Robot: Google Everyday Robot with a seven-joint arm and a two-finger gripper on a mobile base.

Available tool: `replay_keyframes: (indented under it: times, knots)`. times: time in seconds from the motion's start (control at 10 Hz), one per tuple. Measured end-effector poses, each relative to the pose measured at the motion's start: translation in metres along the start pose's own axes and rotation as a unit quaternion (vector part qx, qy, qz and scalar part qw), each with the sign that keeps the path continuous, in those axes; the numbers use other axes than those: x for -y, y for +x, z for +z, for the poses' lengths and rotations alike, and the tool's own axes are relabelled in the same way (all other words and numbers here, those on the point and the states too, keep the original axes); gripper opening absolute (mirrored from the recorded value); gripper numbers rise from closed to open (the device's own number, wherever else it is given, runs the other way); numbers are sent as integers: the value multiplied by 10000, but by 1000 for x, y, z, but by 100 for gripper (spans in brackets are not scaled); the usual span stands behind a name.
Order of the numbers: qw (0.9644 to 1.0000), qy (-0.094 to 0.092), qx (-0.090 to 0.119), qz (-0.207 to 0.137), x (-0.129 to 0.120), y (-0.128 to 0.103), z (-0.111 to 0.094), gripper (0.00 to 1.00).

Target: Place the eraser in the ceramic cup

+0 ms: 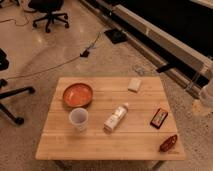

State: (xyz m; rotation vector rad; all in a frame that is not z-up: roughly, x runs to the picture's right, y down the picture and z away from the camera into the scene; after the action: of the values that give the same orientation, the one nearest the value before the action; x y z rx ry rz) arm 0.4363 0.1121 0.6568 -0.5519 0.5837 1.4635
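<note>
The eraser (134,84) is a small white block lying near the far edge of the wooden table (100,145). The ceramic cup (79,119) is white and round and stands upright on the left part of the table, just in front of the orange-red bowl (77,94). My gripper (206,97) shows as a pale shape at the right edge of the view, beyond the table's right side. It is well away from the eraser and the cup and seems to hold something pale.
A small white bottle (115,118) lies on its side mid-table. A dark red packet (159,118) and a red-brown object (168,143) lie at the right. Office chairs (49,11) stand at the back and left. Cables (75,56) run across the floor.
</note>
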Motion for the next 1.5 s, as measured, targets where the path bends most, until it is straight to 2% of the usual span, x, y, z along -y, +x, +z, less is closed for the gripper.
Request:
replay_keyframes:
  times: [1.5]
  knots:
    - [9990, 126, -243, -356, -18, 7, 21, 40]
